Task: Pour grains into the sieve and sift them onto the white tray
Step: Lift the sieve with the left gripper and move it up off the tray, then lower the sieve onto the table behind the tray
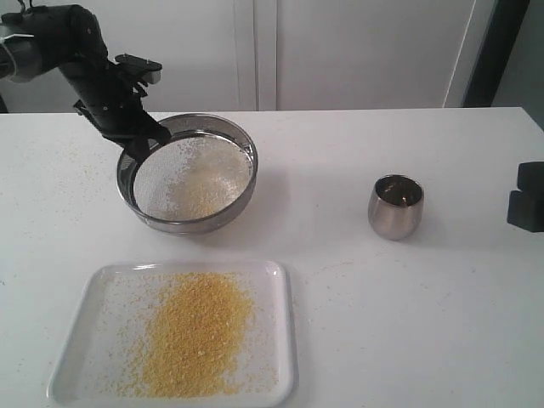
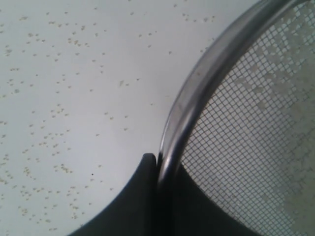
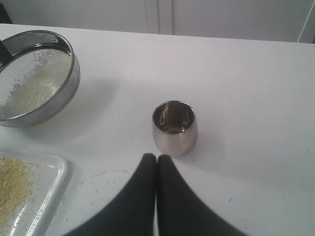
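The sieve [image 1: 189, 175] is held just over the table behind the white tray [image 1: 98, 293], tilted a little, with pale whitish grains [image 1: 204, 187] left on its mesh. A heap of yellow grains [image 1: 194, 331] lies on the tray. My left gripper [image 1: 146, 140] is shut on the sieve's steel rim [image 2: 184, 110] at its back left, one finger outside and one inside. My right gripper [image 3: 156, 158] is shut on nothing, hovering near the small steel cup [image 3: 174, 127]. Only a dark part of the right arm [image 1: 528, 197] shows at the right edge of the exterior view.
The steel cup [image 1: 396, 206] stands upright on the table right of the sieve. Loose grains [image 2: 54, 123] are scattered over the white tabletop around the sieve and tray. A white wall runs behind the table.
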`<state>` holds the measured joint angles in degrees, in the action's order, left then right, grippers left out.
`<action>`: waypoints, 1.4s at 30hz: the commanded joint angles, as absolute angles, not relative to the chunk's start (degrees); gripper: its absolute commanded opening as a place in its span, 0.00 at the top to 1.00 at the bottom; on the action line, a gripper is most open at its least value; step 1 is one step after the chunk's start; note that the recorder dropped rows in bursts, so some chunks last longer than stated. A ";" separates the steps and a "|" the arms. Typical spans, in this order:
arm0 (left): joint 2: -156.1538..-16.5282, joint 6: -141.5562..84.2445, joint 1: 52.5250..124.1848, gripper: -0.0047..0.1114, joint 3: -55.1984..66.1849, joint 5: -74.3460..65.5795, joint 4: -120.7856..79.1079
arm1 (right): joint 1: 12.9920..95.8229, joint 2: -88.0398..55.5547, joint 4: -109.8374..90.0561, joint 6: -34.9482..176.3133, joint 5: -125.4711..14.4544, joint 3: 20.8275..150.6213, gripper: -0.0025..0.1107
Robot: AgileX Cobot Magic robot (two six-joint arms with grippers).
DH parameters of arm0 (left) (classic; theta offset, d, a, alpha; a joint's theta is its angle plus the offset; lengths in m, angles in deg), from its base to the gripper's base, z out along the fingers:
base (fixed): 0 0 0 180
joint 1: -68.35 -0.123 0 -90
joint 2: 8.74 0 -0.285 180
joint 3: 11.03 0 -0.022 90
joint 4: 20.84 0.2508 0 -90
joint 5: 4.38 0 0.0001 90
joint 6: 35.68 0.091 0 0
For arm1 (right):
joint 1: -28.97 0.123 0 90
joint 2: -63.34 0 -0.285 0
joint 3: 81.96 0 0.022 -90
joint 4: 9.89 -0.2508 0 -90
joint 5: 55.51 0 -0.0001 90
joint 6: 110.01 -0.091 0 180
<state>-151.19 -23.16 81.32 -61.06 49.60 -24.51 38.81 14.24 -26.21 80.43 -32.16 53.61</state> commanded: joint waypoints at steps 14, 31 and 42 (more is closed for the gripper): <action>-153.98 -23.69 81.03 0.96 -61.88 49.26 -30.64 | 38.68 14.23 -26.29 80.25 -32.93 53.38 0.98; -154.63 -23.47 81.14 0.96 -61.88 50.20 -31.32 | 38.68 14.23 -26.29 80.25 -32.93 53.38 0.98; -154.85 -22.62 82.53 0.96 -61.88 48.79 -32.76 | 38.68 14.23 -26.29 80.25 -32.93 53.38 0.98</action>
<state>-155.42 -22.94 81.56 -61.47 49.15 -30.46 38.81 14.24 -26.21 80.43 -32.16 53.61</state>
